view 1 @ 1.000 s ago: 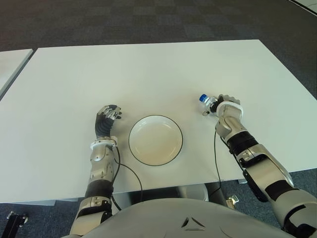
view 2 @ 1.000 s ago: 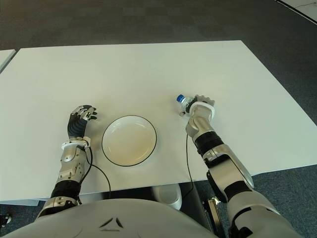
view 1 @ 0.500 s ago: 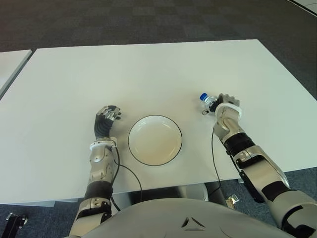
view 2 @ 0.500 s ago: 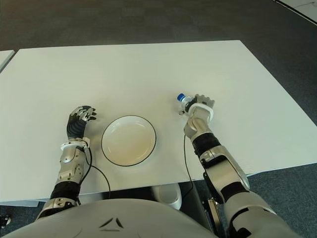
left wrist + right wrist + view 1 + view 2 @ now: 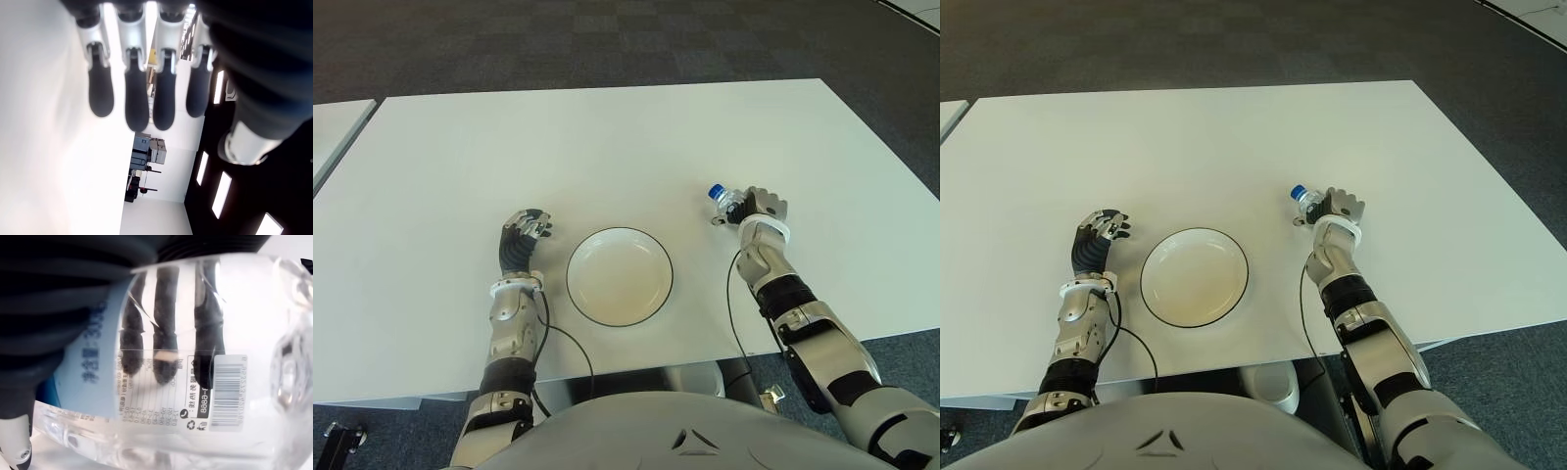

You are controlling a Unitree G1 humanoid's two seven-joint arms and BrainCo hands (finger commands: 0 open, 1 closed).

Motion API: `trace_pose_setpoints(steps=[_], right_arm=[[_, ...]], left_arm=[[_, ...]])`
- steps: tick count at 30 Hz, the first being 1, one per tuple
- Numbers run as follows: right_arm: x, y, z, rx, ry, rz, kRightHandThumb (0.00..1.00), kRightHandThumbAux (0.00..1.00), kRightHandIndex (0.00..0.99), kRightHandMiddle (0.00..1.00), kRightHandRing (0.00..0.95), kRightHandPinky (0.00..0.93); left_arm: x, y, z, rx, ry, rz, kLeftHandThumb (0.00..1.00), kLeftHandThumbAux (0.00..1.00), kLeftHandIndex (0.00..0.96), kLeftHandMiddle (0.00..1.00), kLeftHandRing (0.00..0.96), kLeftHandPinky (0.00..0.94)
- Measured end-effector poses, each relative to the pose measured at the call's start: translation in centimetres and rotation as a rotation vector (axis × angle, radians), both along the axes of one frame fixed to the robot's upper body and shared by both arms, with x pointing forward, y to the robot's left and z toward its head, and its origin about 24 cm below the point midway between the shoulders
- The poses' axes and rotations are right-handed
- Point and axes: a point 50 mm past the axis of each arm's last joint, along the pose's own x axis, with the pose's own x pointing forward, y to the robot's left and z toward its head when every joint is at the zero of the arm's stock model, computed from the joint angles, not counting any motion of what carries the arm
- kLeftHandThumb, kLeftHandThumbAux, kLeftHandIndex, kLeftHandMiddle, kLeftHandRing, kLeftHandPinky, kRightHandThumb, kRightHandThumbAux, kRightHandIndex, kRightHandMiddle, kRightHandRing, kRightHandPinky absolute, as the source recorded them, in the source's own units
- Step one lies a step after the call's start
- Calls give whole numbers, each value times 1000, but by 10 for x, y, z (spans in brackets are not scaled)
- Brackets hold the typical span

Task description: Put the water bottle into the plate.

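A clear water bottle (image 5: 732, 204) with a blue cap lies in my right hand (image 5: 756, 207), to the right of the plate. The right wrist view fills with the bottle (image 5: 195, 382); dark fingers (image 5: 164, 338) wrap around it and show through the plastic. The white plate (image 5: 590, 297) with a thin dark rim sits on the table between my two arms, with nothing in it. My left hand (image 5: 525, 233) shows just left of the plate, fingers relaxed and holding nothing.
The white table (image 5: 607, 147) stretches wide beyond the plate. A second white table's edge (image 5: 333, 122) shows at the far left. Dark carpet surrounds the tables. Thin black cables (image 5: 736, 313) run along both forearms.
My right forearm has swung inward toward the plate while the hand has just closed on the bottle at about the same spot. The left hand has not moved.
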Motion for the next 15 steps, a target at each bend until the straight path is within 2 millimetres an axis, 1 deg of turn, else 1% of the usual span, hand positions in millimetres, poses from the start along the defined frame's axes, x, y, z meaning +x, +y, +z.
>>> trace_pose_setpoints(steps=[15], right_arm=[[-6, -1, 1, 67, -128, 14, 703, 727, 436, 786, 792, 814]], left_arm=[[0, 1, 1, 3, -6, 0, 838, 674, 439, 465, 512, 503]])
